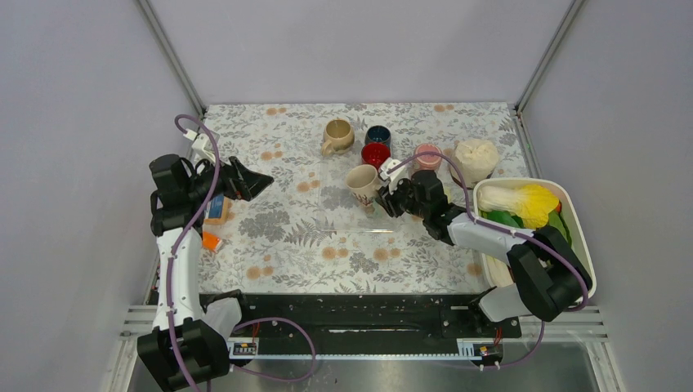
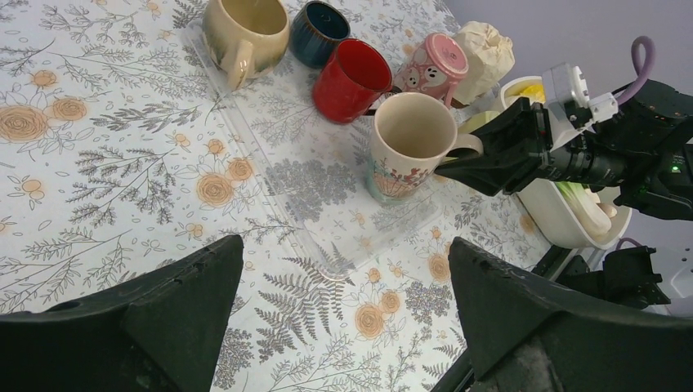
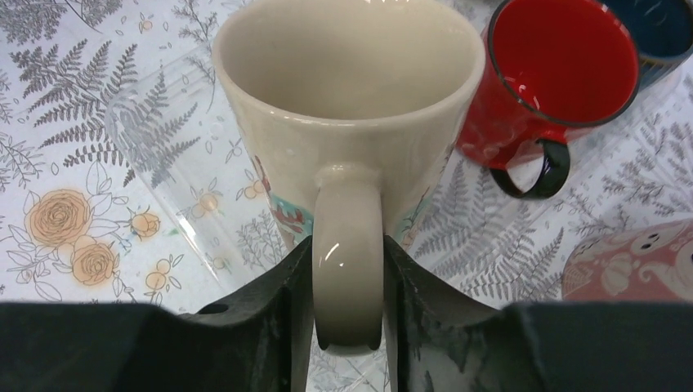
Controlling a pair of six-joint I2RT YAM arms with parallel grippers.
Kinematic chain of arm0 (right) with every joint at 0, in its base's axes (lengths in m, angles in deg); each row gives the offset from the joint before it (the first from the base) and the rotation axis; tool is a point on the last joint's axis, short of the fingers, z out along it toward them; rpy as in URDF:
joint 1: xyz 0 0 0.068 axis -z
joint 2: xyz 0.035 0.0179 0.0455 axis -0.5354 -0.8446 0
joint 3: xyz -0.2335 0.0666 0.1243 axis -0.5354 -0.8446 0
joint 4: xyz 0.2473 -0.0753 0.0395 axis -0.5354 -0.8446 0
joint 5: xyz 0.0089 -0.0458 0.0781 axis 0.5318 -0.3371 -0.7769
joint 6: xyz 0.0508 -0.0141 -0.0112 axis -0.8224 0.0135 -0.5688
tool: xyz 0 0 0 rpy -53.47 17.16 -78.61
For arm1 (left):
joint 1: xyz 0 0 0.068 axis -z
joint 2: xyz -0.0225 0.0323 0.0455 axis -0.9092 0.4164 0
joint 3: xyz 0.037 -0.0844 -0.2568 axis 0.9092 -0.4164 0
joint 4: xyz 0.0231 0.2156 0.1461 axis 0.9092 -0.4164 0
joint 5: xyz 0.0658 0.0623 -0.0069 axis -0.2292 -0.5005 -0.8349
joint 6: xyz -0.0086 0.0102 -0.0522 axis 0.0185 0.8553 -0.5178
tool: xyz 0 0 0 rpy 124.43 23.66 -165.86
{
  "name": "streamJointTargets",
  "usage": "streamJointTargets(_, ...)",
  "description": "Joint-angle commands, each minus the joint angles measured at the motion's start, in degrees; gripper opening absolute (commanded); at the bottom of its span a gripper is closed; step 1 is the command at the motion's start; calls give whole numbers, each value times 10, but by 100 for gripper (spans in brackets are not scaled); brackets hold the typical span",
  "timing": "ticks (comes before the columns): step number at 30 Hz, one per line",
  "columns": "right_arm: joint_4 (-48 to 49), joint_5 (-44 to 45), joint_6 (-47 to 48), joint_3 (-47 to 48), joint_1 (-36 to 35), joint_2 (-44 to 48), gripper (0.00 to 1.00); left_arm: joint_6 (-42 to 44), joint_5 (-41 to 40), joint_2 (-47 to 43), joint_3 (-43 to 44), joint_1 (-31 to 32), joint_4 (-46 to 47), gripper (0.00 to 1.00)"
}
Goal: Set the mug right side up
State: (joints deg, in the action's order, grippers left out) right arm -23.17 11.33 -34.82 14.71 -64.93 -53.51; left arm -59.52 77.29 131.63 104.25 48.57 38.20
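You are at the close of the job, by the look of it: the mug (image 3: 351, 106) is held tilted over a clear tray (image 2: 327, 224), near the middle of the table (image 1: 286, 237) and a little toward its far edge. The turning itself appears nearly done, and the step in hand is the setting down. The right jaws sit tight against both sides of the handle (image 3: 349, 261), low on the loop, and are clamped on it as far as the wrist view shows. Your next move, I judge, is to keep them closed and set the mug down upright. A red mug (image 3: 556, 82) stands just beside it, and a snag could tip that one. The left jaws hang wide apart with nothing between them, near the left edge. The mug is cream and glazed, tapering toward its base, with a coloured print low on the wall; its inside is bare.
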Motion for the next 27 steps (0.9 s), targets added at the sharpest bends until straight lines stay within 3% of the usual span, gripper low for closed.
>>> streamJointTargets(1, -30, 22, -31, 10, 6, 2, 42, -1, 25, -14, -5, -4, 32, 99)
streamJointTargets(16, -120, 42, -77, 38, 6, 36, 55, -4, 29, -29, -15, -8, 42, 99)
streamJointTargets(27, -170, 73, -67, 35, 5, 83, 52, -6, 29, -34, -17, -8, 43, 99)
